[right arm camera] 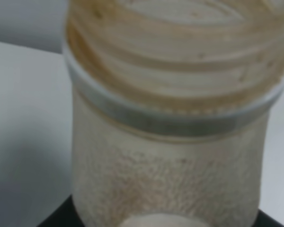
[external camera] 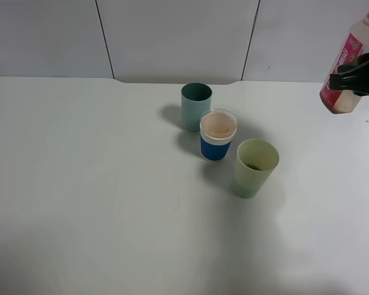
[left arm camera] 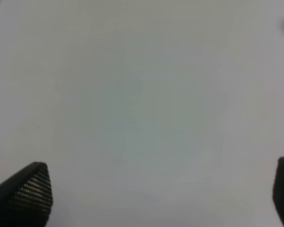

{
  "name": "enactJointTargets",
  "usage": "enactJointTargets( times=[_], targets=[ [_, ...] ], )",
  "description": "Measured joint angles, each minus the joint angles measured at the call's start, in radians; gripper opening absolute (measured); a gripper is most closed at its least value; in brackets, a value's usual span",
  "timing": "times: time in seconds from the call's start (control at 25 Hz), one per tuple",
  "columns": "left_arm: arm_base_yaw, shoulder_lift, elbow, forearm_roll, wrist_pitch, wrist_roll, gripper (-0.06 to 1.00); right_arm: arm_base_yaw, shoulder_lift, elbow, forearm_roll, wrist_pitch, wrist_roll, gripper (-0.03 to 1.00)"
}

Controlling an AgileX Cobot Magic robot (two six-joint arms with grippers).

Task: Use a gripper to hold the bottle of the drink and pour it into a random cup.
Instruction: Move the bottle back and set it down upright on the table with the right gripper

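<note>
while the right gripper (external camera: pixel 355 75) sits at about 2 o'clock in the high view, its black jaws are clamped across the middle of the bottle (external camera: pixel 349 52), which appears lifted off the white table (external camera: pixel 80 184). the left gripper (left arm camera: pixel 159 191) shows only two dark fingertips (left arm camera: pixel 33 191) set wide apart over bare table, gripping nothing. the bottle is small and clear with a pink-red label. its wide mouth has no cap, and the right wrist view shows a brown film on the neck threads and pale brown froth clinging inside the body (right arm camera: pixel 165 165). its long axis is close to upright but leans, with the mouth toward 1 o'clock and the base toward 7 o'clock. three cups stand upright near the table's middle, well apart from the bottle. a teal cup (external camera: pixel 195 106) is farthest back, and its contents cannot be seen. just beside it at 5 o'clock, a clear cup with a blue band (external camera: pixel 218 136) holds a pale pinkish-brown drink near the rim. at 4 o'clock from that, the yellow-green cup (external camera: pixel 254 172) has a small dark patch at its bottom. the bottle lies at 2 o'clock from this cup.
</note>
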Motion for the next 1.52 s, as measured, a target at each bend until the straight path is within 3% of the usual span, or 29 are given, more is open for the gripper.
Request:
enactJointTargets(
  times=[0.16, 0.4, 0.52, 0.76, 0.92, 1.52],
  targets=[
    [0.000, 0.000, 0.000, 0.000, 0.000, 0.000, 0.93, -0.064, 0.104, 0.000, 0.079, -0.099, -0.040, 0.35],
    [0.000, 0.000, 0.000, 0.000, 0.000, 0.000, 0.93, -0.094, 0.281, 0.000, 0.091, -0.301, -0.074, 0.35],
    [0.000, 0.000, 0.000, 0.000, 0.000, 0.000, 0.93, -0.094, 0.362, 0.000, 0.123, -0.380, -0.185, 0.35],
    [0.000, 0.000, 0.000, 0.000, 0.000, 0.000, 0.93, -0.094, 0.500, -0.001, 0.404, -0.458, -0.469, 0.35],
    [0.000, 0.000, 0.000, 0.000, 0.000, 0.000, 0.93, -0.094, 0.557, -0.001, 0.470, -0.515, -0.578, 0.35],
    [0.000, 0.000, 0.000, 0.000, 0.000, 0.000, 0.93, -0.094, 0.724, -0.003, 0.484, -0.697, -0.607, 0.35]
  ],
)
